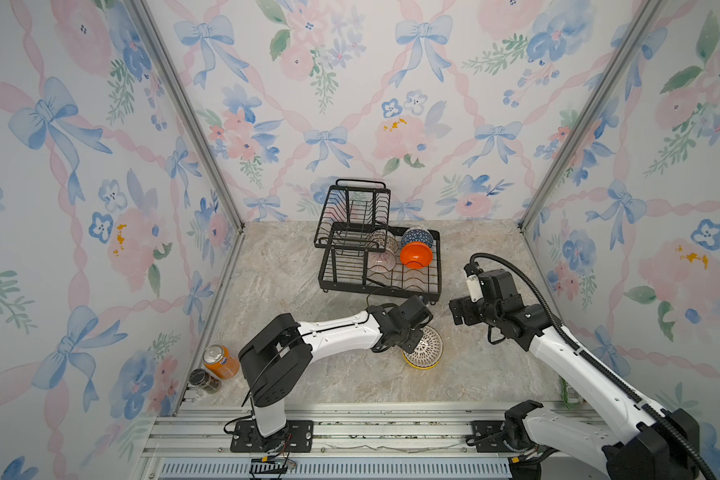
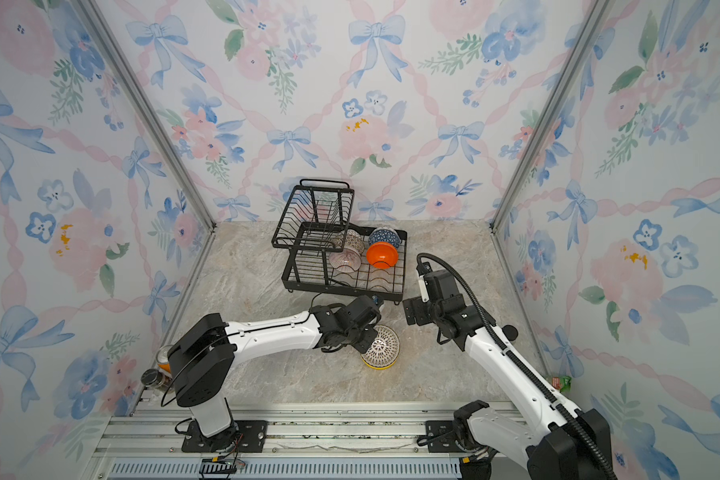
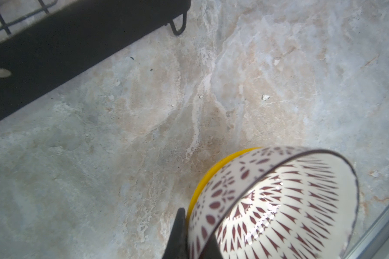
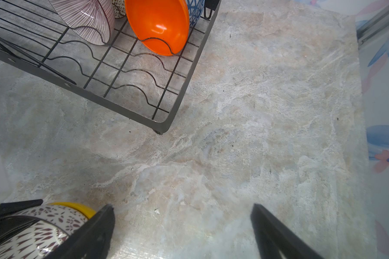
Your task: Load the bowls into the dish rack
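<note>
Lattice bowl point(image 3: 279, 201) rim pinched by L gripper point(image 3: 195, 242), atop yellow bowl point(image 3: 211, 172); R gripper point(image 4: 182, 208) wide.

We see the black wire dish rack point(image 1: 381, 286) by the tabletop's far edge, its raised upper basket empty. Four bowls stand on edge in its lower tray: the plain orange bowl point(image 1: 416, 255) in front of the blue geometric bowl point(image 1: 417, 237), and the pink-striped bowl point(image 1: 382, 262) in front of the black-and-white patterned bowl point(image 1: 385, 241). Between the rack and the near edge, the white bowl with dark lattice point(image 1: 427, 347) sits tilted in the yellow bowl point(image 1: 420, 365), its rim pinched by the fingers point(image 3: 177, 233) of the left gripper point(image 1: 412, 338).
</note>
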Robot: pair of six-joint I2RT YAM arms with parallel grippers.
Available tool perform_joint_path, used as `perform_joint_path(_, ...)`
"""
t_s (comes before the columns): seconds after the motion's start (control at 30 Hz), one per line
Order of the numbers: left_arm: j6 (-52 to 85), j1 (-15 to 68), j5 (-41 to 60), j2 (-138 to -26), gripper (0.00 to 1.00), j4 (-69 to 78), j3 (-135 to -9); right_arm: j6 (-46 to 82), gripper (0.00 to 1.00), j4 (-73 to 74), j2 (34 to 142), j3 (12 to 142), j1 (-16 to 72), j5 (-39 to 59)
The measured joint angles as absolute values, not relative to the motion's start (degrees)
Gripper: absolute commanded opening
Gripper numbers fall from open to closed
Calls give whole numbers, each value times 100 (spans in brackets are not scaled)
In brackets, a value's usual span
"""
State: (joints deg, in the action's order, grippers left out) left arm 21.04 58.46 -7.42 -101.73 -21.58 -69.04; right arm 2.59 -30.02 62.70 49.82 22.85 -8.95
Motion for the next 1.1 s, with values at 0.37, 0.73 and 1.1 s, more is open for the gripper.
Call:
perform_joint_path(0.37, 2104, 5824, -742, -10160, 0, -2176, -6904, 259, 97, -3002, 6267, 4982, 2285, -895)
perform_joint_path(0.73, 2106, 5658, -701, -9891, 0, -2290, -6956, 259, 97, -3002, 6213, 4982, 2285, -893)
perform_joint_path(1.1, 2106, 5544, -799, -9201, 0, -2307, -6973, 287, 97, -3181, 5913, 5122, 2187, -370)
